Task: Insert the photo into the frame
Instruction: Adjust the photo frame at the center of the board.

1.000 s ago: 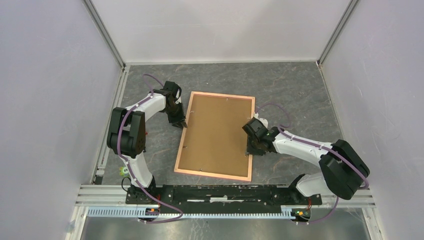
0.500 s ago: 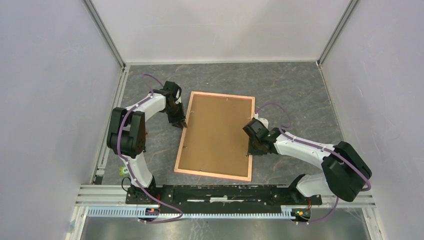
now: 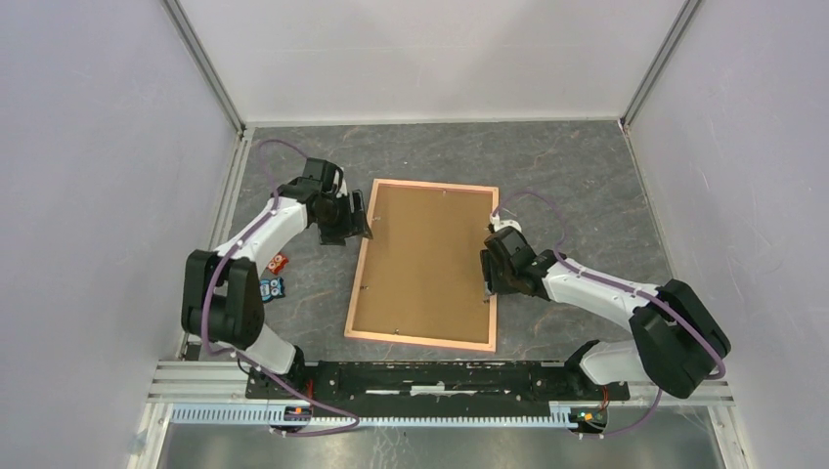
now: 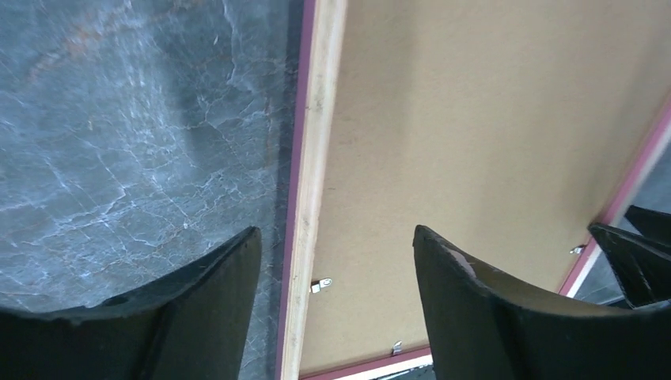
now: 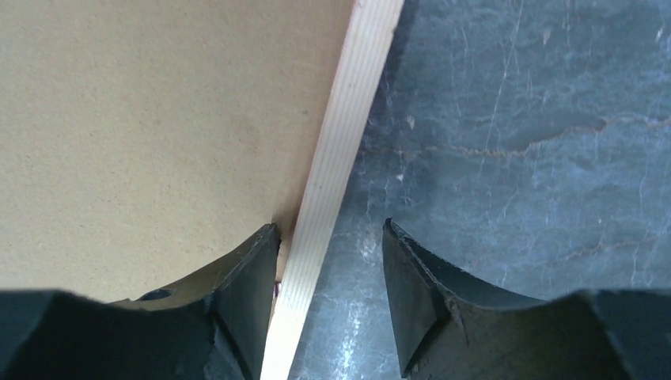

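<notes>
— Salmon-pink frame [image 3: 435, 184], where?
— Face down on the marbled table [image 3: 587, 176], brown backing board [image 3: 422, 259] up. My left gripper [image 3: 360, 217] at ten o'clock, right gripper [image 3: 487, 281] at three, both parted astride its rails, holding nothing.

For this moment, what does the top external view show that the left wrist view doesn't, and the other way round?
Only top external: the full outline of the frame, lying back-up on the table, plus a small red object and a small blue object beside the left arm. Only left wrist: close up, the metal tabs along the frame's inner edge. Both: the brown backing board and the left tool, open and astride the frame's left border. Neither shows the photo.
</notes>
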